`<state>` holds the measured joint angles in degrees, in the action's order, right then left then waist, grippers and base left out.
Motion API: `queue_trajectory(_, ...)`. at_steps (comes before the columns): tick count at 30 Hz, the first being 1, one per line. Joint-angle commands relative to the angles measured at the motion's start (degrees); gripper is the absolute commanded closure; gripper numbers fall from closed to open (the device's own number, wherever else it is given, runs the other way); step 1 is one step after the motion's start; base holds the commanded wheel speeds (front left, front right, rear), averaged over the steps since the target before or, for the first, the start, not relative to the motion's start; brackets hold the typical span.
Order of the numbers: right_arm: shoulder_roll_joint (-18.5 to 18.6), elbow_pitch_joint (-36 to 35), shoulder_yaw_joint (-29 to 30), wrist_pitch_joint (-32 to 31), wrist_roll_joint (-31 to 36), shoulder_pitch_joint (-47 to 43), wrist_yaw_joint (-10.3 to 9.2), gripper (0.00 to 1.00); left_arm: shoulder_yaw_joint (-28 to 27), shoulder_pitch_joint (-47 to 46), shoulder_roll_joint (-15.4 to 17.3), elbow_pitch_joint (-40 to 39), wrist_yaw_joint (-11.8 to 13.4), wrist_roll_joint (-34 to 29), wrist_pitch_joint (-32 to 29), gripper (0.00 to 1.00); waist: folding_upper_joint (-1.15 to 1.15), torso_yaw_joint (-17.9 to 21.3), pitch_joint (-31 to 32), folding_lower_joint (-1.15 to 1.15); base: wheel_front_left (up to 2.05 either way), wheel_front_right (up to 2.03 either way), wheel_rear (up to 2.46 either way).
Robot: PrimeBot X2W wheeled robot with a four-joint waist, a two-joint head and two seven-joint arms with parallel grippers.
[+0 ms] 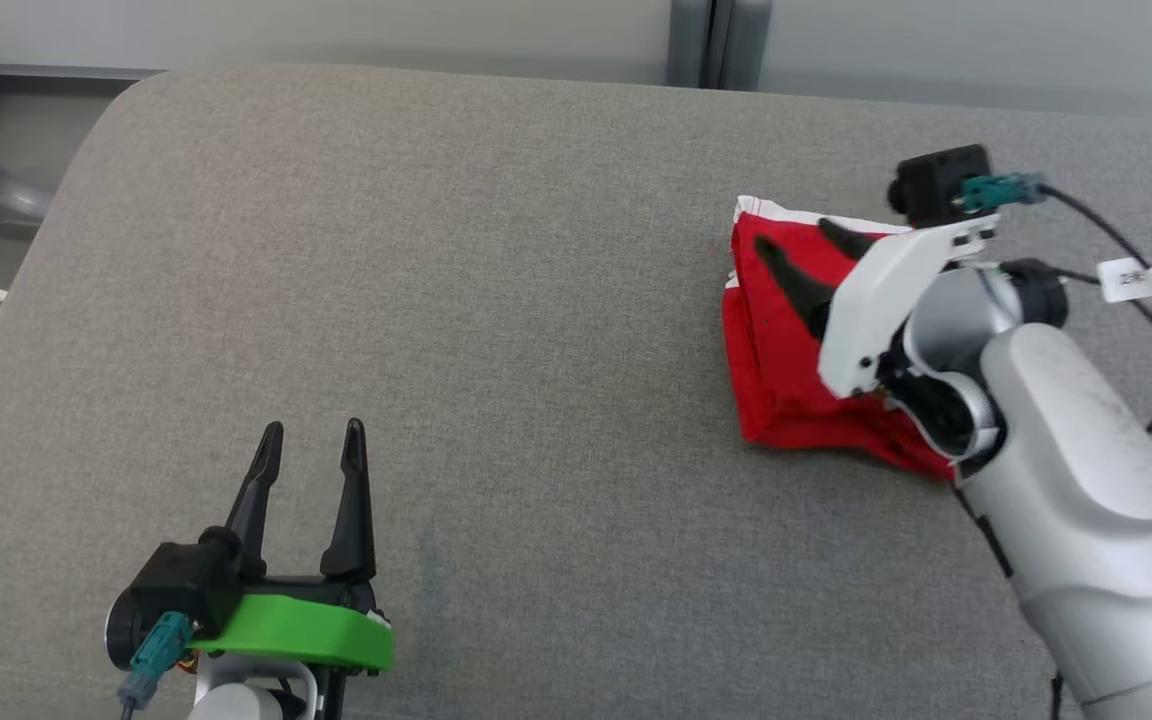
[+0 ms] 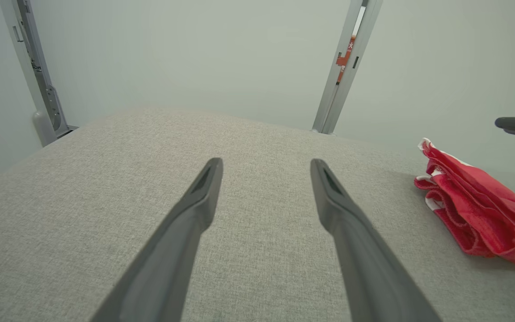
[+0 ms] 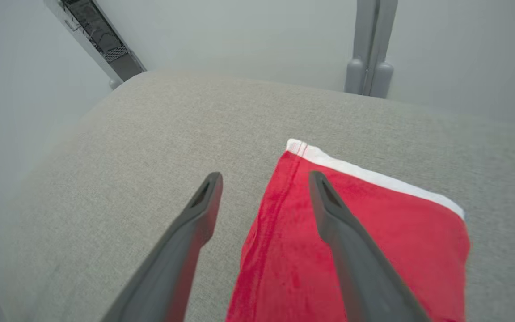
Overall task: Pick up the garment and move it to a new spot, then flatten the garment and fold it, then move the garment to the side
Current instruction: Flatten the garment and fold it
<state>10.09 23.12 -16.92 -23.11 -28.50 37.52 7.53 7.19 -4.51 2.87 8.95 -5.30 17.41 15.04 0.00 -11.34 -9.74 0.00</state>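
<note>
Item 1, lower left of the head view: left pincer (image 1: 313, 432), green-collared, released. Its two dark fingers stand apart and point up the frame, nothing between them, over bare grey tabletop (image 1: 486, 250). In the left wrist view the same pincer (image 2: 266, 163) is spread over grey cloth.

Item 2, lower right to mid right: pale right arm, reaching up and left. The right pincer (image 1: 794, 235) is released, jaws parted, grasping nothing, both fingers over the garment. In the right wrist view the pincer (image 3: 265, 177) has one finger over red cloth and the other over the tabletop beside it.

Item 3, mid right: garment (image 1: 771, 380), red, folded into a compact stack, lying on the tabletop well apart from the left pincer. Its long axis runs from lower right to upper left of the frame, and the white-banded end points to the far side. Garment (image 2: 476, 210) lies at the right edge of the left wrist view; garment (image 3: 409, 232) shows creased, band farthest.

Item 4, top centre: grey upright post (image 1: 716, 40) beyond the tabletop's far edge.
</note>
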Motion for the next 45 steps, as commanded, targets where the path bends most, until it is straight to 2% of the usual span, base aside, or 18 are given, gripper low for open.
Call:
queue_trajectory(1, 1.3, -1.0, 1.41, 0.89, 0.61, -1.63, -0.09, 0.0, -0.19, 0.44, 0.07, -0.1, 0.0, -0.42, 0.15, 0.0, 0.0, 0.81, 0.78, 0.0, 0.0, 0.0, 0.0)
queue_trajectory(5, 4.4, -1.71, 6.39, 3.78, 5.01, -4.5, -0.08, 0.0, 0.19, 0.55, 0.08, -0.01, -0.29, -0.47, 0.16, 0.0, 0.0, 1.38, 1.28, 0.0, 0.0, 0.0, 0.0)
queue_trajectory(8, 4.95, -0.12, 8.84, 6.19, 8.87, -7.53, -0.06, 0.0, 0.53, 0.35, 0.08, -0.1, -0.36, -0.47, 0.15, 0.0, 0.0, 1.42, 1.26, 0.0, 0.0, 0.0, 0.0)
queue_trajectory(11, 5.42, 1.7, 9.37, 9.74, 12.63, -9.69, -0.07, 0.0, 0.97, 0.09, 0.08, -0.24, -0.52, -0.58, 0.16, 0.0, 0.0, 1.33, 0.72, 0.0, 0.0, 0.0, 0.0)
queue_trajectory(15, 3.58, 4.21, 7.33, 14.77, 15.38, -11.52, -0.06, 0.0, 1.13, -0.3, 0.08, -0.05, -0.64, -0.57, 0.16, 0.0, 0.0, 0.97, -0.08, 0.0, 0.0, 0.0, 0.0)
queue_trajectory(16, 2.97, 4.71, 6.77, 15.9, 15.73, -11.69, -0.06, 0.18, 1.09, -0.41, 0.08, 0.0, -0.69, -0.6, 0.15, 0.0, 0.0, 0.9, -0.19, 0.0, 0.0, 0.0, 0.0)
queue_trajectory(17, 2.16, 5.27, 6.17, 17.32, 15.94, -11.8, -0.06, 0.69, 1.07, -0.5, 0.08, 0.09, -0.69, -0.63, 0.16, 0.0, 0.0, 0.81, -0.3, 0.0, 0.0, 0.0, 0.0)
queue_trajectory(18, 1.58, 5.73, 5.64, 18.45, 16.02, -11.89, -0.07, 1.0, 1.01, -0.56, 0.08, 0.12, -0.71, -0.66, 0.16, 0.0, 0.0, 0.74, -0.39, 0.0, 0.0, 0.0, 0.0)
queue_trajectory(26, -3.97, 12.41, -0.08, 25.02, 16.35, -13.3, -0.07, 1.0, 0.42, -0.54, 0.08, 0.37, -0.69, -0.64, 0.15, 0.0, 0.0, 0.53, -0.11, 0.0, 0.0, 0.0, 0.0)
queue_trajectory(32, -6.48, 15.89, -6.55, 28.58, 12.89, -14.44, -0.07, 1.0, -0.12, -0.23, 0.08, 0.09, -0.6, -0.65, 0.15, 0.0, 0.0, 1.17, 0.04, 0.0, 0.0, 0.0, 0.0)
queue_trajectory(36, -6.99, 15.11, -10.19, 30.42, 7.85, -14.4, -0.07, 1.0, -0.59, 0.16, 0.08, 0.09, -0.43, -0.9, 0.16, 0.0, 0.0, 1.98, 0.43, 0.0, 0.0, 0.0, 0.0)
queue_trajectory(41, -7.11, 10.19, -12.9, 32.94, 2.28, -13.31, -0.07, 1.0, -1.31, 1.0, 0.08, 0.14, -0.34, -1.2, 0.16, 0.0, 0.0, 3.57, 1.72, 0.0, 0.0, 0.0, 0.0)
queue_trajectory(42, -7.12, 9.05, -12.74, 33.36, 1.69, -13.35, -0.07, 0.73, -1.5, 1.09, 0.08, 0.13, -0.33, -1.29, 0.15, 0.0, 0.0, 3.92, 2.04, 0.0, 0.0, 0.0, 0.0)
queue_trajectory(43, -6.93, 7.38, -12.48, 33.9, 1.4, -13.51, -0.07, 0.15, -1.74, 1.27, 0.08, 0.08, -0.32, -1.4, 0.16, 0.0, 0.0, 4.33, 2.46, 0.0, 0.0, 0.0, 0.0)
queue_trajectory(44, -6.51, 5.84, -11.65, 34.31, 0.97, -13.94, -0.07, 0.0, -2.1, 1.55, 0.08, 0.05, -0.28, -1.52, 0.15, 0.0, 0.0, 4.86, 2.91, 0.0, 0.0, 0.0, 0.0)
queue_trajectory(45, -5.98, 4.43, -10.83, 34.76, 0.92, -14.38, -0.07, 0.0, -2.38, 1.74, 0.08, 0.0, -0.26, -1.68, 0.15, 0.0, 0.0, 5.24, 3.21, 0.0, 0.0, 0.0, 0.0)
